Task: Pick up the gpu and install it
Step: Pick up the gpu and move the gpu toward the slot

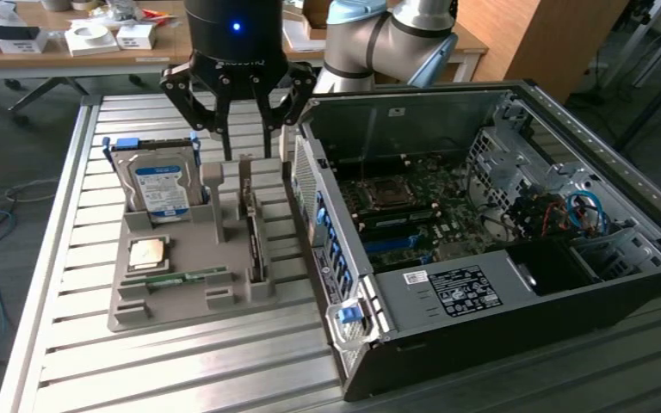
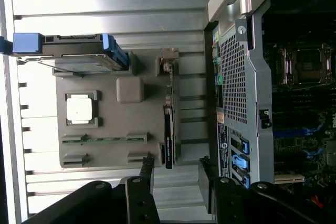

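pincer (image 1: 244, 129) spread, empty, held over the grey tray (image 1: 187, 254), in line with the gpu (image 1: 257, 245) standing on edge; jaws are best centred across its thin edge, clear of the case (image 1: 457, 297).

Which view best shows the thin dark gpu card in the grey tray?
The exterior view: the thin dark gpu card stands on edge in the grey tray, part of its side showing. The wrist view sees its top edge.
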`<state>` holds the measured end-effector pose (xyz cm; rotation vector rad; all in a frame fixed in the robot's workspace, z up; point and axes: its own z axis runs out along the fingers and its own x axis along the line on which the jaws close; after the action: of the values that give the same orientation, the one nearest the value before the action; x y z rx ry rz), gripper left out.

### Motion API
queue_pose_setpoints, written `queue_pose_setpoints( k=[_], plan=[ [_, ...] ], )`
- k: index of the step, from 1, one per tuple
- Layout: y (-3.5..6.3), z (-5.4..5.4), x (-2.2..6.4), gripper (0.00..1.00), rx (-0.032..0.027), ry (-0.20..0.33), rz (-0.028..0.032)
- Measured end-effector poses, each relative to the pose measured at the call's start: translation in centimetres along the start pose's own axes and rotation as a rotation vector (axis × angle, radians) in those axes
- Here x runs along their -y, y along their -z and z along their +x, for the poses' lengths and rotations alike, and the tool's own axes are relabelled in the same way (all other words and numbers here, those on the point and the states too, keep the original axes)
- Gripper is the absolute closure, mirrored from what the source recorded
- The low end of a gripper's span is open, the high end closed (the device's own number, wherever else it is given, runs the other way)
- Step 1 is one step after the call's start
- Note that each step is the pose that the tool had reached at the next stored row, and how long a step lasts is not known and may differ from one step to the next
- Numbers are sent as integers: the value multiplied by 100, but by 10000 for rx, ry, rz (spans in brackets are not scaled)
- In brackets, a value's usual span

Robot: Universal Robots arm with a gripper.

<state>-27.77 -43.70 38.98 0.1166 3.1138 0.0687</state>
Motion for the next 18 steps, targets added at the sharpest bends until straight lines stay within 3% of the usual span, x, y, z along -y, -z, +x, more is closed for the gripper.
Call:
queue_pose_setpoints(
  k=[18],
  plan=[
    [-58,1,3,53,0,0,0]
  ],
)
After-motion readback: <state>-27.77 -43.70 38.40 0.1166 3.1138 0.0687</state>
